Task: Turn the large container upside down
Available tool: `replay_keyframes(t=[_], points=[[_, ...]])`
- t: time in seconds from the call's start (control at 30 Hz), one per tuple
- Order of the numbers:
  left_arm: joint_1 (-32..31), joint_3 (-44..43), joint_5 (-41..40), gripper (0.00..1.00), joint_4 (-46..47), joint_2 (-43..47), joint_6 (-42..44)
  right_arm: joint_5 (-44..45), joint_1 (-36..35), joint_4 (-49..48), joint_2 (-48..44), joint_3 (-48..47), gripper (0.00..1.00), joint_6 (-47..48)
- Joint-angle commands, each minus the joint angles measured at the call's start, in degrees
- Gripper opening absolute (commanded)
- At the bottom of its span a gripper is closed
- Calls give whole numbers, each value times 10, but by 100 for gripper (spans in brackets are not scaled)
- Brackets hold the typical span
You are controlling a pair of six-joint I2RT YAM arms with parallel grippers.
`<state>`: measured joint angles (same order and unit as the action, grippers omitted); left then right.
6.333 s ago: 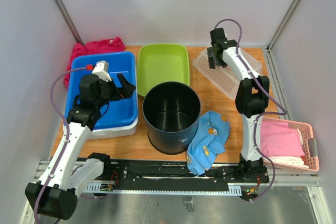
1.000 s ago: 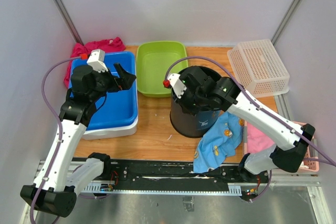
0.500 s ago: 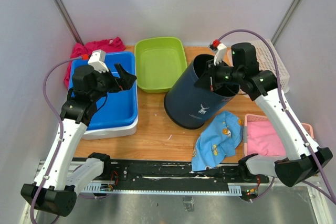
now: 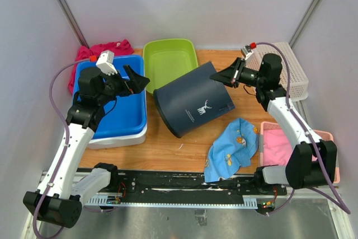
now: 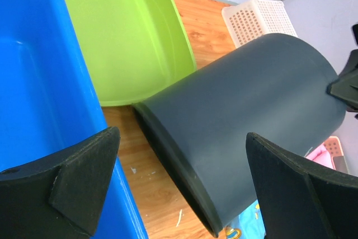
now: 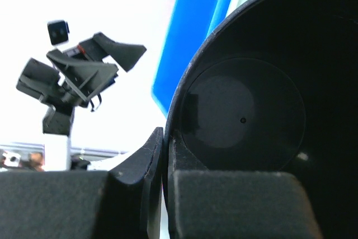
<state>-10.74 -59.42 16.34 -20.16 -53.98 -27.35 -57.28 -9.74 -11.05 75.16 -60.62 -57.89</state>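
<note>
At the tilted large container's (image 4: 193, 104) rim, right gripper (image 4: 219, 78) clamped; left gripper (image 4: 140, 84) near

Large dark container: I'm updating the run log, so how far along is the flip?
Done: the large dark plastic container is tipped nearly onto its side. In hand: the right gripper is shut on its rim; the left gripper hangs open. Left: turning its mouth down.

Top view, centre: large container (image 4: 193, 106), a dark blue-grey cylinder with a white deer mark on its side wall. Tipped far over, nearly on its side. Base low at lower left, open mouth raised toward upper right.
</note>
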Motion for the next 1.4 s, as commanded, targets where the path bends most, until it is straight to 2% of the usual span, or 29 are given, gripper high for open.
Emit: replay_keyframes(t=[0.0,0.1,0.2,0.27,0.33,0.43,0.5,0.63,0.77,0.9,1.03,1.27,1.3,1.37], points=[[-4,-20,32,99,21,-4,-3,-45,49,-191,1,40,1,-161],[-9,-24,43,99,18,-1,-1,-52,73,-173,7,70,0,-152],[-10,-17,36,99,22,10,-15,-52,88,-94,14,74,1,-87],[-12,-6,48,99,28,12,-27,-51,93,-29,23,64,11,-37],[-17,6,65,99,31,8,-43,-44,95,33,31,49,25,14],[-51,30,58,99,40,5,-53,-34,95,104,44,27,41,64],[-75,42,38,99,41,2,-54,-32,95,121,52,21,47,78],[-92,70,52,99,63,-1,-72,-23,95,139,56,20,60,96],[-103,92,92,95,87,-22,-81,-16,95,156,54,21,64,112],[-125,100,103,81,99,-52,-82,-13,95,166,52,24,64,121],[-152,97,99,60,116,-71,-86,-7,96,182,50,26,63,135],[-172,69,80,8,125,-84,-95,-6,98,203,53,27,63,153],[-172,62,78,3,125,-83,-95,-5,99,208,51,26,63,158],[-172,47,71,0,121,-77,-96,0,101,219,49,24,63,168]])
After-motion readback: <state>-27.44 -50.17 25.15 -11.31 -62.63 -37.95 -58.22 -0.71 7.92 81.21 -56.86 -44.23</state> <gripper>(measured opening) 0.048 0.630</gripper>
